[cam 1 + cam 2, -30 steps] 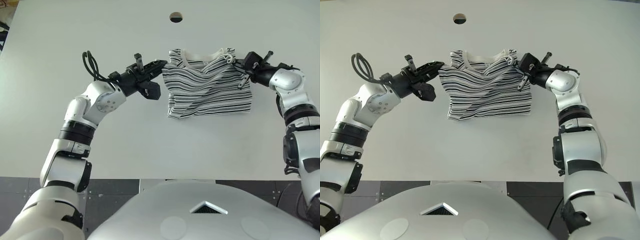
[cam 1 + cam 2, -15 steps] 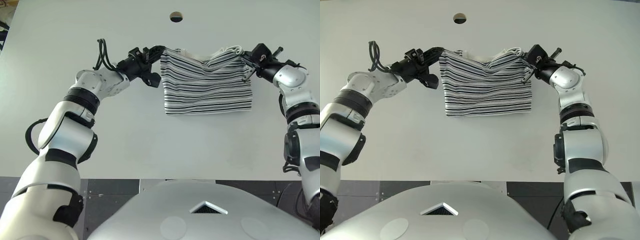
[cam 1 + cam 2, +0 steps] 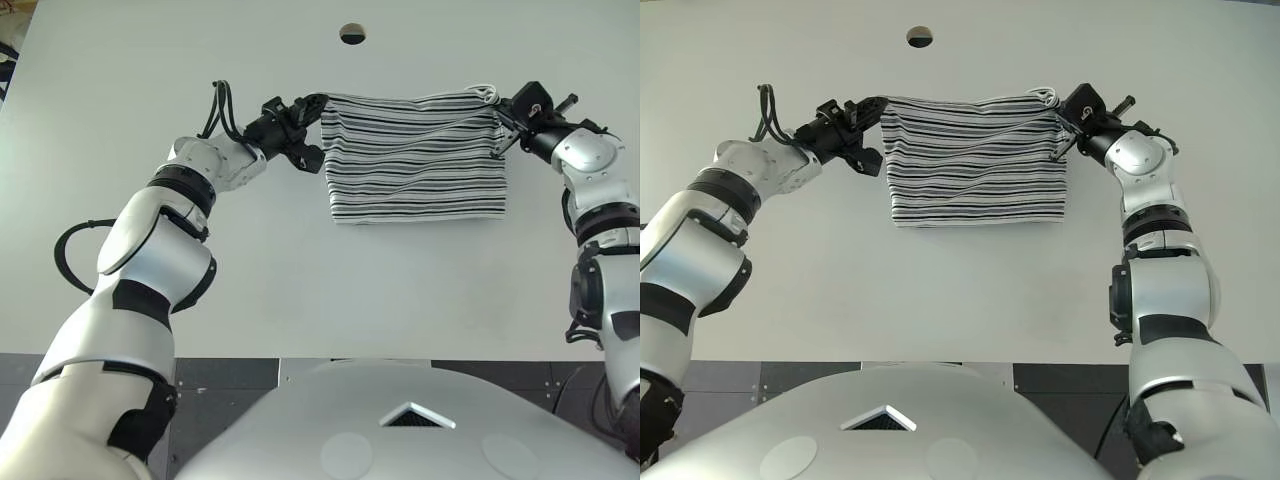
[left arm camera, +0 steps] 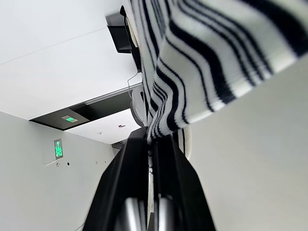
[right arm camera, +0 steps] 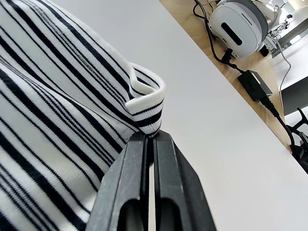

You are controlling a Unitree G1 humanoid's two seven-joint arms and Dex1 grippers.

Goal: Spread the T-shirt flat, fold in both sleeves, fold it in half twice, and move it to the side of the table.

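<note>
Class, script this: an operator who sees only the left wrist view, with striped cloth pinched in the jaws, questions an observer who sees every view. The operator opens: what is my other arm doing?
Observer: The right jaws are shut on a ribbed edge of the T-shirt, at its far right corner.
Operator: How is the shirt shaped?
Observer: It is a rectangle over the white table, its far edge stretched between both arms, no sleeve sticking out.
Operator: Anything beyond it?
Observer: A round hole in the tabletop.
</note>
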